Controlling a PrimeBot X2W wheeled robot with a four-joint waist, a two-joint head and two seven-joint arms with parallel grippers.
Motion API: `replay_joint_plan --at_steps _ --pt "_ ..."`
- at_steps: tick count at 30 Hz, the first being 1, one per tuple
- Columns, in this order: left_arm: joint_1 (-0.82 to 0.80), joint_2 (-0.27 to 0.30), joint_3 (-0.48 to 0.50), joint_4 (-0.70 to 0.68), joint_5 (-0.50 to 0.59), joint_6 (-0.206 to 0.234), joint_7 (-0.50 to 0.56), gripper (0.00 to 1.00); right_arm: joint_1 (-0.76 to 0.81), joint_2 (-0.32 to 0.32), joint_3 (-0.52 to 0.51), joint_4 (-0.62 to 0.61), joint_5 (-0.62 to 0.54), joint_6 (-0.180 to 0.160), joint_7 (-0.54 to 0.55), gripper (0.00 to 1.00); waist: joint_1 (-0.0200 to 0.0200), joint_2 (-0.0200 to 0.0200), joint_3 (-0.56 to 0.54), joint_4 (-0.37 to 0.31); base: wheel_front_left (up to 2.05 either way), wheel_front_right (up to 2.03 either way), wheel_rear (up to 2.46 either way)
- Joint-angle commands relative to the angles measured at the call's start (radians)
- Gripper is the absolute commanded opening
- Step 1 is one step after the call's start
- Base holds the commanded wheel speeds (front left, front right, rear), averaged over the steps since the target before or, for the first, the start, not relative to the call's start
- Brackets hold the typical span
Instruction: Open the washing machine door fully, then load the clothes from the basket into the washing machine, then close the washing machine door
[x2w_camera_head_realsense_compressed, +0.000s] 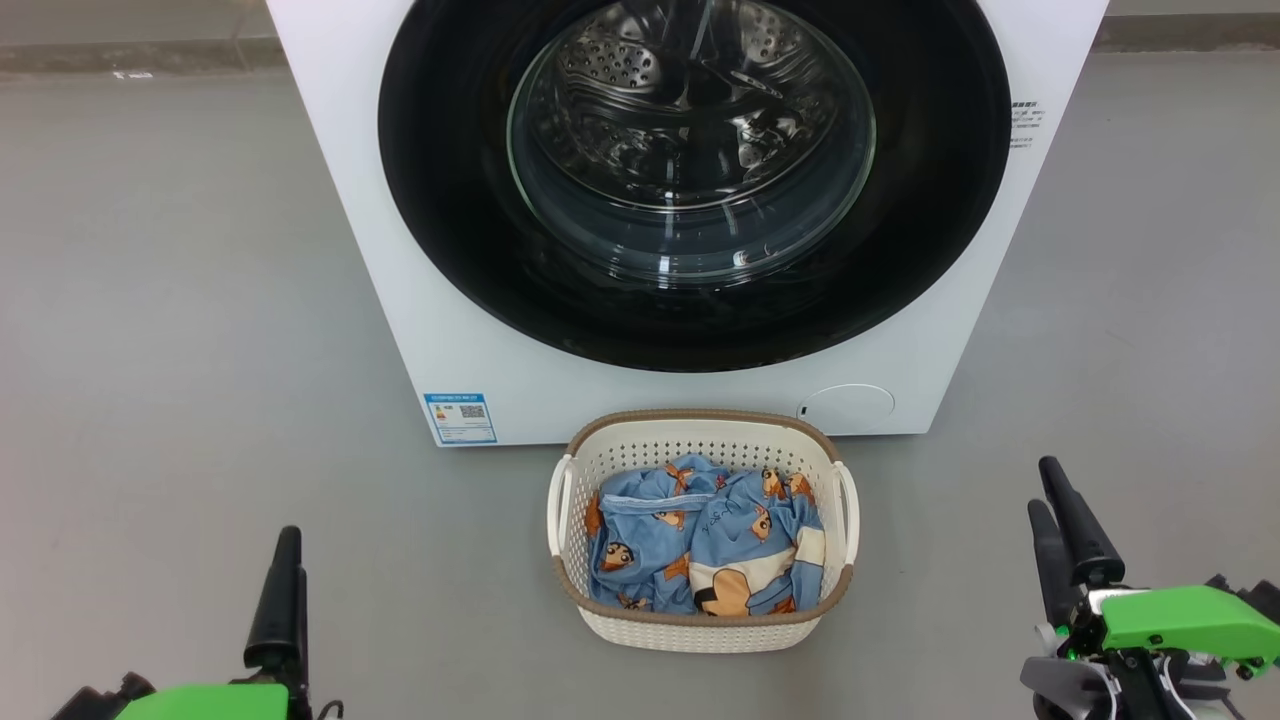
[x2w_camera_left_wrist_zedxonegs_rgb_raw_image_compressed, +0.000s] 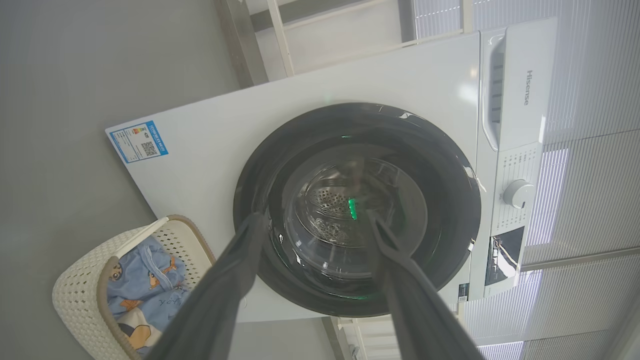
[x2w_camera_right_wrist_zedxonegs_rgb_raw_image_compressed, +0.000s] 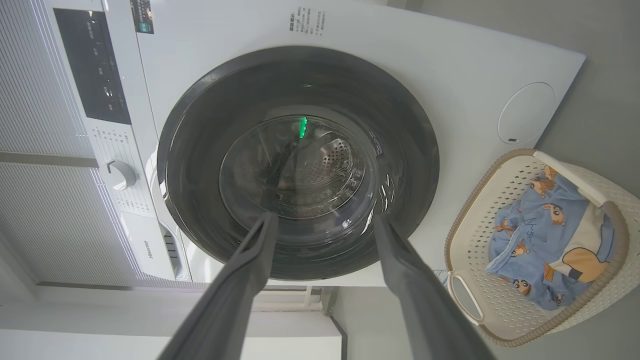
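The white washing machine (x2w_camera_head_realsense_compressed: 340, 200) stands ahead, and its round glossy black door (x2w_camera_head_realsense_compressed: 450, 230) sits flush against the front, the steel drum visible through the glass. On the floor just before it is the cream basket (x2w_camera_head_realsense_compressed: 700, 630), holding light blue cartoon-print clothes (x2w_camera_head_realsense_compressed: 700, 545). My left gripper (x2w_camera_head_realsense_compressed: 288, 540) is low at the left of the basket and my right gripper (x2w_camera_head_realsense_compressed: 1043, 487) low at the right, both well back from the machine. In the wrist views the left gripper (x2w_camera_left_wrist_zedxonegs_rgb_raw_image_compressed: 315, 216) and the right gripper (x2w_camera_right_wrist_zedxonegs_rgb_raw_image_compressed: 325, 218) have their fingers spread apart, holding nothing, pointing at the door.
Grey floor (x2w_camera_head_realsense_compressed: 150, 300) spreads on both sides of the machine and basket. A blue label sticker (x2w_camera_head_realsense_compressed: 460, 417) and a round service cover (x2w_camera_head_realsense_compressed: 848, 408) mark the machine's lower front. The control knob (x2w_camera_left_wrist_zedxonegs_rgb_raw_image_compressed: 518, 193) sits on the top panel.
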Motion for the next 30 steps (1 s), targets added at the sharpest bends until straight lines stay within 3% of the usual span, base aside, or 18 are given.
replay_joint_plan --at_steps 1,30 --pt "-0.052 0.023 0.004 -0.034 0.026 -0.003 -0.012 1.00 -0.059 -0.017 0.009 -0.038 -0.025 0.003 -0.012 1.00 -0.0001 0.0000 0.000 0.000 0.00 0.00 0.00" --pt "-0.086 0.037 -0.030 -0.026 0.455 -0.005 -0.097 1.00 -0.104 -0.061 0.104 -0.037 -0.419 0.004 -0.098 1.00 -0.0001 0.0000 0.004 0.002 0.00 0.00 0.00"
